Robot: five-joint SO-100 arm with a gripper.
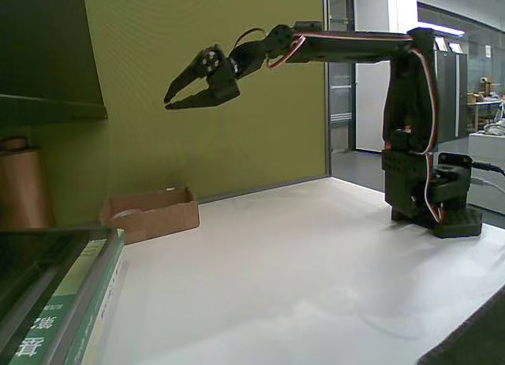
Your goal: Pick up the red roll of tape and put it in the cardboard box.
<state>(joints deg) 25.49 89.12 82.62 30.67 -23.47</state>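
Black arm [355, 46] stretches level, gripper [171, 97] slightly parted above cardboard box [150, 214].

The dark arm [410, 121] is reaching out level from its base at the right of the fixed view, holding the tool [170, 97] high in the air — its fingers parted a little, nothing between them. Well below the tool, slightly to its left, the cardboard box [150, 214] is sitting on the white counter [300, 278] against the green wall; a pale curved rim is showing inside it — too dim to identify. Further left, a tall brown cylinder [22, 188] is standing.
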